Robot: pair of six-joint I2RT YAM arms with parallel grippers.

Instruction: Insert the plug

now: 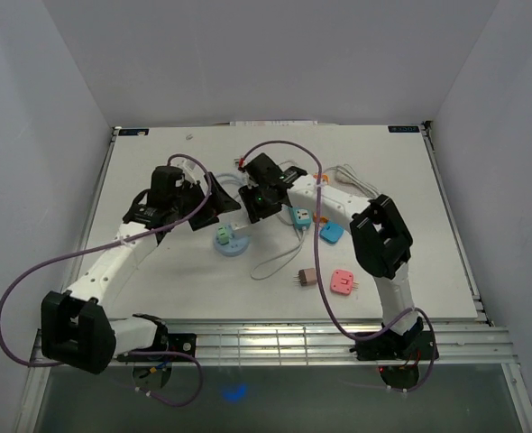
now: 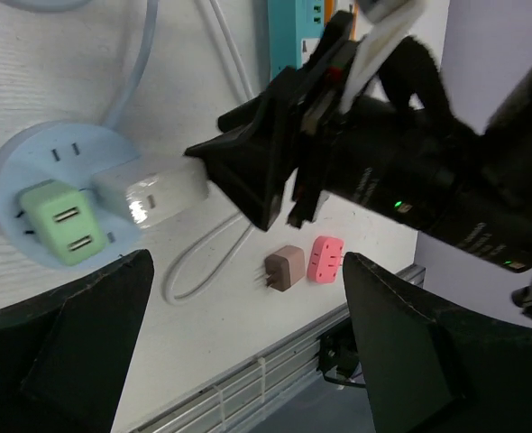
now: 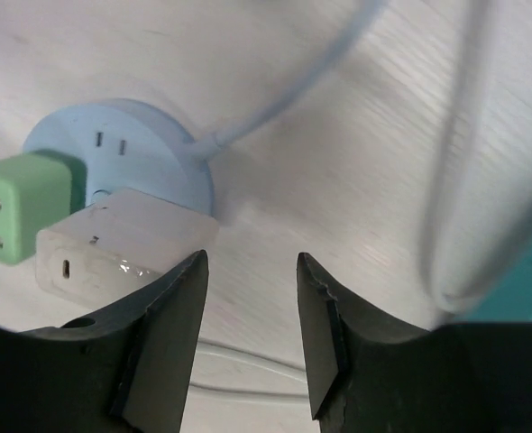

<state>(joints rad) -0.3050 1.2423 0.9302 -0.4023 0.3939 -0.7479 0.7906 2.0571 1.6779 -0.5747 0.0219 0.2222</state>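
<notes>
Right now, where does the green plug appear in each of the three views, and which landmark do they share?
Top external: the green plug sits on the left side of the round blue socket base, near the table's middle.
Left wrist: far left, mid-height, beside the white plug.
Right wrist: at the left edge, partly cut off.
Shared landmark: the round blue socket base, under it in every view.

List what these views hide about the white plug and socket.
white plug prongs: under its own body, both wrist views; seating unclear.
right claw contact with plug: right wrist view, finger covers the plug's corner.
blue socket hub slots: top view, too small to see.
</notes>
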